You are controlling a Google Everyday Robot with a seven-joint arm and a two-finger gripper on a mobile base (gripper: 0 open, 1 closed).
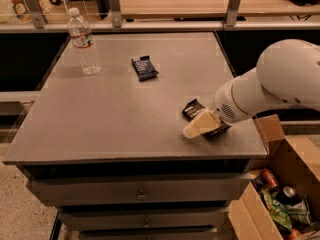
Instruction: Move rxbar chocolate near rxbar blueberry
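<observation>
The rxbar chocolate [192, 109], a long black wrapper, lies near the table's front right corner, mostly covered by my gripper. Only its far end and a bit at the near right [218, 131] show. My gripper [199, 125], cream-coloured at the end of the white arm [280, 81], sits low right on top of this bar. The rxbar blueberry [145, 67], a short dark navy wrapper with a pale patch, lies flat at the table's middle back, well apart to the far left of the gripper.
A clear water bottle [84, 41] stands upright at the back left of the grey table [100, 124]. An open cardboard box [280, 184] with cans and packets sits on the floor at the lower right. A rail and shelf run behind the table.
</observation>
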